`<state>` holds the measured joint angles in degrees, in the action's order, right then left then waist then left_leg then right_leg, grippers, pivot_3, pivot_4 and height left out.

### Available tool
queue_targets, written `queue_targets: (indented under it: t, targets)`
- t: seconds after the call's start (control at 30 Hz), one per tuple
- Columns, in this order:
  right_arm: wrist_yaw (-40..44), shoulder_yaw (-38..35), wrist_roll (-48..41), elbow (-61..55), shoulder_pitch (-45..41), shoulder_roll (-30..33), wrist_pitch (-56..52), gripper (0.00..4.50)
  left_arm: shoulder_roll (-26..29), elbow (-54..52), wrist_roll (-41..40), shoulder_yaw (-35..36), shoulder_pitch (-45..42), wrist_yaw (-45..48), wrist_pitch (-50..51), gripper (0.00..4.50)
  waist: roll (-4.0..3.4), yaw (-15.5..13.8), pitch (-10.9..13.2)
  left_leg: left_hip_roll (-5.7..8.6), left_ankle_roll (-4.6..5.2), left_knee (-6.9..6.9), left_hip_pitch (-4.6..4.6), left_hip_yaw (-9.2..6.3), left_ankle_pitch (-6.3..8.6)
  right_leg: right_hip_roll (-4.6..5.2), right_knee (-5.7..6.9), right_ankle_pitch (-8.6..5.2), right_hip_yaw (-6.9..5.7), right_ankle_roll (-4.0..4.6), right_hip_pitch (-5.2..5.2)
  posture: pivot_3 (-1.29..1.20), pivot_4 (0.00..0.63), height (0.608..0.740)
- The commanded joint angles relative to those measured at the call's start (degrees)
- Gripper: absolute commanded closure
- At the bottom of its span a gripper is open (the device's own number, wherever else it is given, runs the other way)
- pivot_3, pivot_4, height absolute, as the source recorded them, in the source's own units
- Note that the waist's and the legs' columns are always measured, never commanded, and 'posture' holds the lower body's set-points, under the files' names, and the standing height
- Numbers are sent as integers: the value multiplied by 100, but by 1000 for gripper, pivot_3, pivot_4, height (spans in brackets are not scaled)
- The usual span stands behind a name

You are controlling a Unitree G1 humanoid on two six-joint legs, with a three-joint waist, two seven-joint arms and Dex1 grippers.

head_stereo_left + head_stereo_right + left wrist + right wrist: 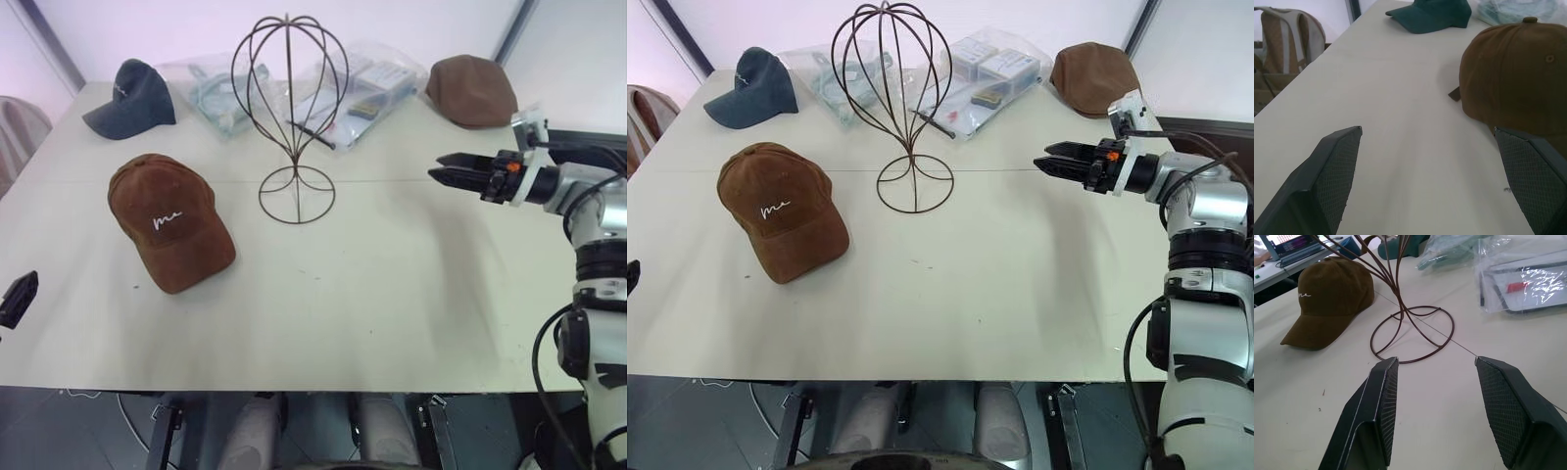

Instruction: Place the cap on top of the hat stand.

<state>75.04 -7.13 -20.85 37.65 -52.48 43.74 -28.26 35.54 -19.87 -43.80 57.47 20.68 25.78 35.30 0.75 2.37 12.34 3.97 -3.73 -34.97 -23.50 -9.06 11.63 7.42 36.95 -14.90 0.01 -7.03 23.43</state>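
Note:
The rust-brown cap [171, 220] with white script lies on the table left of centre, brim toward the front edge. The dark wire hat stand [291, 108] stands upright behind and to its right, with nothing on its cage. My left gripper [1427, 129] is open at the table's left edge, a little above the tabletop; the cap [1518, 83] lies just beyond one of its fingers, untouched. Over the right side of the table my right gripper [438, 166] hovers open and empty, pointing left toward the stand's round base [1413, 333].
A navy cap [132, 98] lies at the back left and a plain brown flat cap [472, 90] at the back right. Clear plastic bags [367, 83] with packaged items sit behind the stand. A bag [1288, 39] stands off the table's left side.

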Motion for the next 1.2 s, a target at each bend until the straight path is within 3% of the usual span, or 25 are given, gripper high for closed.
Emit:
queue_targets:
  t: [0.03, 1.03, 1.2]
  targets:
    - [7, -76, -33, -65, -149, 63, 75, 1949, 75, -57, 27, 102, -38, 5, -182, 11, 0, 0, 0, 0, 0, 0, 0, 0, 0, 0, 0, 0, 0, 0, 0, 0, 150, 740]
    - [31, -37, 46, 128, -239, 33, 203, 1949, 169, -14, 474, 13, -133, -138, -223, 11, 0, 0, 0, 0, 0, 0, 0, 0, 0, 0, 0, 0, 0, 0, 0, 0, 150, 740]
    - [85, 13, 93, 205, -381, 39, 223, 1949, 417, 4, 937, 89, -68, -175, -397, 11, 0, 2, 0, 0, 0, 0, 0, 0, 0, -1, 1, 0, 0, 0, 1, 0, 150, 740]
